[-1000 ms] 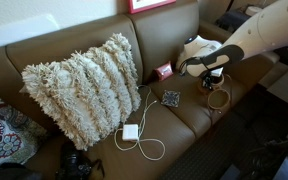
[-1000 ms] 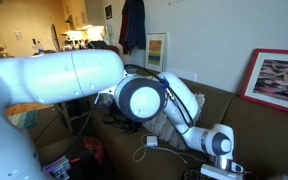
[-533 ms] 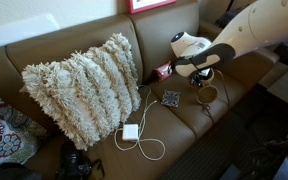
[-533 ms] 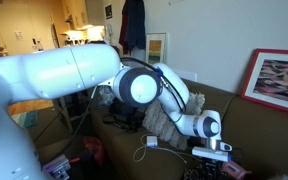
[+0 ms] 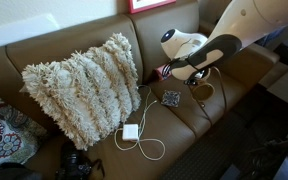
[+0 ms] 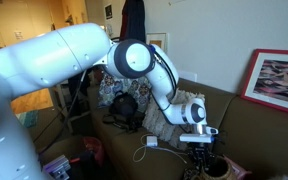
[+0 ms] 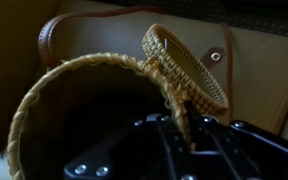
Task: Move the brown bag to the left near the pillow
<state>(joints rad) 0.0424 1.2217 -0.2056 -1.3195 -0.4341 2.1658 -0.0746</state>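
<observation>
The brown bag [image 5: 204, 92] hangs from my gripper [image 5: 196, 76] above the sofa seat, right of the pillow [image 5: 84, 85]. The pillow is large, cream and shaggy, and leans on the sofa back. In the wrist view the bag's pale braided rim [image 7: 79, 75] fills the frame, and my gripper [image 7: 179, 125] is shut on the braided edge. In an exterior view the gripper [image 6: 196, 140] points down, with the bag [image 6: 210, 169] dim and partly hidden below it. The pillow [image 6: 164, 118] shows behind the arm.
A small red box [image 5: 165, 71] sits by the sofa back just left of the gripper. A dark patterned square [image 5: 171, 98] and a white charger [image 5: 130, 132] with looped cable lie on the seat. A floral cushion [image 5: 2, 130] lies at the far left.
My gripper has moved left along the sofa, toward the red box and the pillow. The brown bag has come with it, hanging below the jaws.
</observation>
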